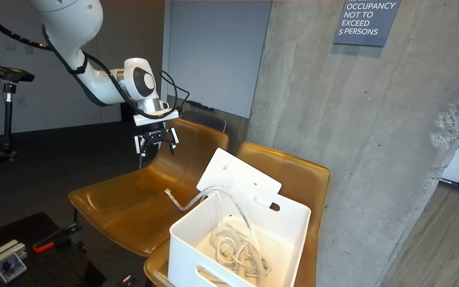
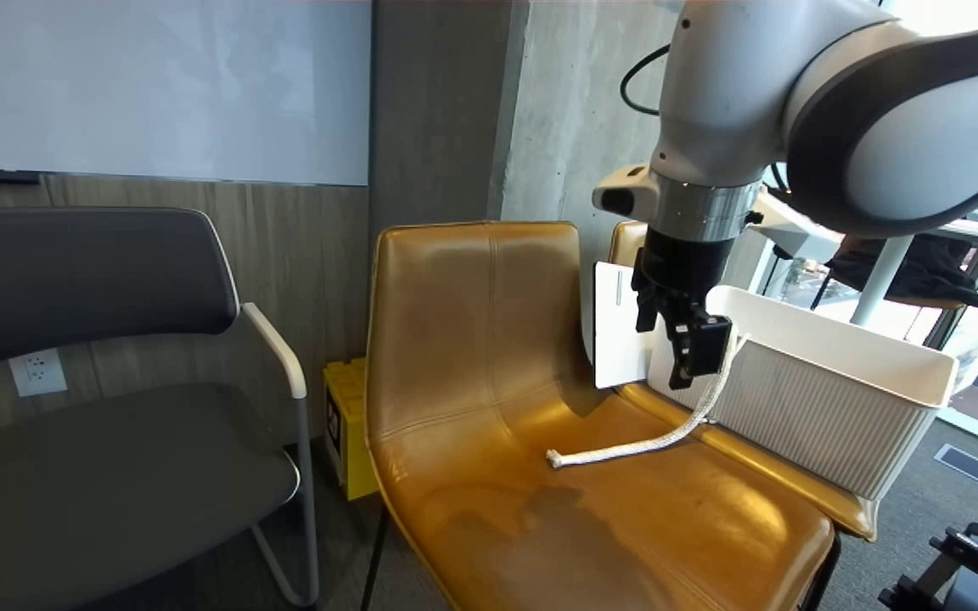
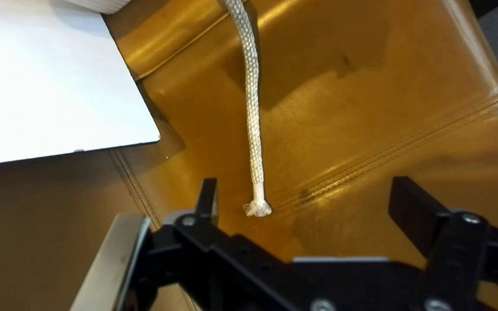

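One gripper [image 3: 305, 185] hung wide-fingered, empty; in the wrist view, rope [image 3: 252, 99] ran toward twelve o'clock; alignment seemed the step; gripping likely called for lowering.

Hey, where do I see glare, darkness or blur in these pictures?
Wrist view: the gripper looks slightly blurred up close, the rope sharper, with highlights streaking the brown chair; in an exterior view, the window is washed out; in an exterior view, the floor is very dark.

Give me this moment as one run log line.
end effector: open, empty, above chair | rope: trails out of box, frayed end free | white panel: beside box
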You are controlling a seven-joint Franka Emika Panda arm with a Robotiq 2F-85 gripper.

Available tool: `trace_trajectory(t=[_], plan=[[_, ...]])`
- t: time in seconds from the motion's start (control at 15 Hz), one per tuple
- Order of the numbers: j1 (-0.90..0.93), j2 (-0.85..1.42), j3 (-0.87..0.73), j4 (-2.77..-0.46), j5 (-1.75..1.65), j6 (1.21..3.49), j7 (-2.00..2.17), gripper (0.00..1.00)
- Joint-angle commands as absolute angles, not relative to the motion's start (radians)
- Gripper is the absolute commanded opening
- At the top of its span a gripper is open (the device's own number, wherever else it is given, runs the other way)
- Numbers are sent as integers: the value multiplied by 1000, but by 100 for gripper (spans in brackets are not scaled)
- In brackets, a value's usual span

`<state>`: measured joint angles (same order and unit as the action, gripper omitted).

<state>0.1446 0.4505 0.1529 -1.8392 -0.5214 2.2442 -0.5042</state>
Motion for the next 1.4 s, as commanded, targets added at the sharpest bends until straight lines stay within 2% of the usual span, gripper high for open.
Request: trace_trajectory(t=[0.0,0.27,0.53,0.93,1.33], plan=[[140,582,160,-1653,-480,2075,-720,100],[150,621,134,-1537,-499,1823,-905,100],[158,628,111,-1516,-565,1656,-1055,100],[168,676,88,-1619,-784,1638,-1132,100],[192,748,68,-1635,-1099,1656,-1029,100]])
